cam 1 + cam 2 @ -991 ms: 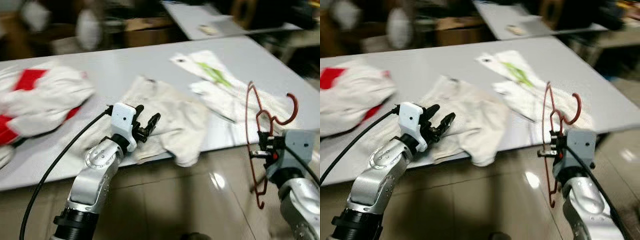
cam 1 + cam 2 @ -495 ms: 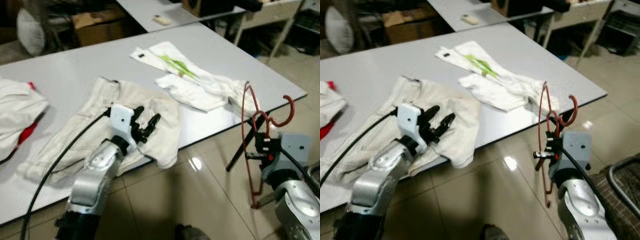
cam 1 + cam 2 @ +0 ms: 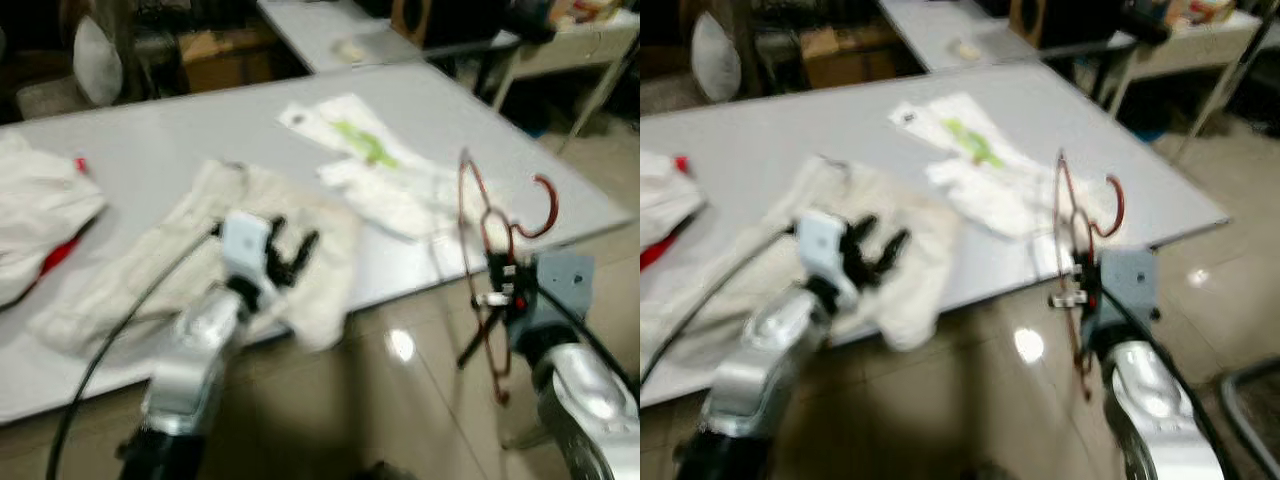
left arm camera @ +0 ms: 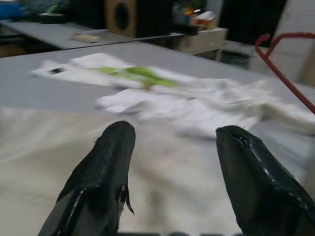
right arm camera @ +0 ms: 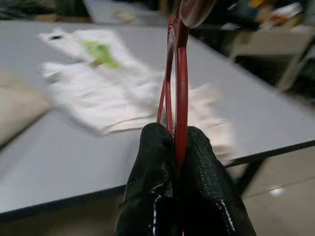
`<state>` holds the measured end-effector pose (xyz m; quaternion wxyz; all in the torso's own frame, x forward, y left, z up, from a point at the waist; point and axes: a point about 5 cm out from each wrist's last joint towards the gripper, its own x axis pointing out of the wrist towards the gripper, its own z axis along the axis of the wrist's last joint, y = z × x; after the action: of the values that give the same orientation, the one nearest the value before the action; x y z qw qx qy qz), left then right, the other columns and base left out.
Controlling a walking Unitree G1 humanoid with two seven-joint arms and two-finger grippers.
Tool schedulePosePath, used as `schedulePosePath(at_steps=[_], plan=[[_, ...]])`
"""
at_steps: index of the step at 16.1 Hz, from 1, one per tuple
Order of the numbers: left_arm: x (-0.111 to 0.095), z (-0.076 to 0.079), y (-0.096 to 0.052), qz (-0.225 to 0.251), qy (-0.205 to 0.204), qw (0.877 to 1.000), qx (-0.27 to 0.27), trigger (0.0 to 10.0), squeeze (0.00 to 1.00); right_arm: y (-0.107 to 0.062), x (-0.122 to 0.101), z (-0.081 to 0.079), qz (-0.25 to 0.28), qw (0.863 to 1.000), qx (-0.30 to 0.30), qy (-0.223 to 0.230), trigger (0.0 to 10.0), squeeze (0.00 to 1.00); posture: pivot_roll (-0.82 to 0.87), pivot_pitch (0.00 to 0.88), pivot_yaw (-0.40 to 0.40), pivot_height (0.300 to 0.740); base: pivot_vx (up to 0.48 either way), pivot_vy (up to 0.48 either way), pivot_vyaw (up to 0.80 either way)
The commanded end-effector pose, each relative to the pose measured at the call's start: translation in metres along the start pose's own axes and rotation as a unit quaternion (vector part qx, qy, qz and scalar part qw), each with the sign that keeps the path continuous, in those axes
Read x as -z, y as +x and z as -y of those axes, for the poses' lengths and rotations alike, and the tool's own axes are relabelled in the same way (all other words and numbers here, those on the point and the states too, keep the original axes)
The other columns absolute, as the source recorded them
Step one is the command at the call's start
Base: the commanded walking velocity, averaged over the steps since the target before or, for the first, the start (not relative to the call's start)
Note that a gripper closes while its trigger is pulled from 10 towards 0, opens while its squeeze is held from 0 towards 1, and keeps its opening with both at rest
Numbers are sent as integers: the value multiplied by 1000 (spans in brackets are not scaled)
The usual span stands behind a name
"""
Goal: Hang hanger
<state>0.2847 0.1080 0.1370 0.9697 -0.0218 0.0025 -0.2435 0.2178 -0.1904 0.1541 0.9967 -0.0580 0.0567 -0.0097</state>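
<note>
Hanger (image 3: 490, 262) stands upright, pinched tight in right gripper (image 5: 181, 142) beside the table (image 3: 150, 150) edge.

— Any writing, labels or numbers to read here?

— None legible. The head views are blurred, and the wrist views carry no lettering.

— What about the white cloth (image 3: 365, 150) with the green mark, on the surface (image 3: 150, 150)?

— It has a small dark tag near one end, too blurred to read.

Bare grey table (image 3: 150, 150) lies between the garments; open floor (image 3: 400, 400) lies before it.
</note>
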Motion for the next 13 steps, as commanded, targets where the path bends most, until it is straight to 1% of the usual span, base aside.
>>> schedulePosePath(at_steps=[1, 3, 5, 6, 7, 8, 10, 13], plan=[[-1, -4, -2, -2, 10, 1000, -9, 10000, 0, 1, -1, -2, 8, 1000, 0, -9, 10000, 0, -202, 40, 27, 740, 0, -424, 0], [-2, -4, -1, -1, 12, 1000, -8, 10000, 0, 1, -1, 0, 11, 1000, 1, -23, 10000, 0, -203, 32, 30, 740, 0, -414, 0], [-1, -4, 0, 0, -3, 1000, -6, 10000, 0, 1, 2, 3, 2, 1000, 9, -6, 10000, 0, -208, 30, 36, 740, 0, 0, 0], [-2, -2, 1, 1, -5, 1000, -1, 10000, 0, -1, 5, 5, -6, 1000, 16, 12, 10000, 0, -211, 32, 38, 740, 0, 0, 0], [1, 2, 2, -5, 10, 1000, 6, 10000, 0, -2, 6, 6, -12, 1000, 14, 24, 10000, 0, -219, 35, 44, 740, 0, 0, 0], [2, 3, 2, -6, 7, 1000, 7, 10000, 0, -3, 7, 6, -13, 1000, 11, 26, 10000, 0, -219, 35, 44, 740, 0, 0, 0], [3, 5, 4, -4, 3, 1000, 12, 10000, 0, -4, 7, 5, -14, 1000, 4, 24, 10000, 0, -228, 37, 49, 740, 0, 0, -787], [4, 1, 4, -8, -5, 1000, 9, 10000, 0, -4, 7, 5, -13, 1000, 4, 19, 10000, 0, -233, 41, 51, 740, 329, 0, -800]])
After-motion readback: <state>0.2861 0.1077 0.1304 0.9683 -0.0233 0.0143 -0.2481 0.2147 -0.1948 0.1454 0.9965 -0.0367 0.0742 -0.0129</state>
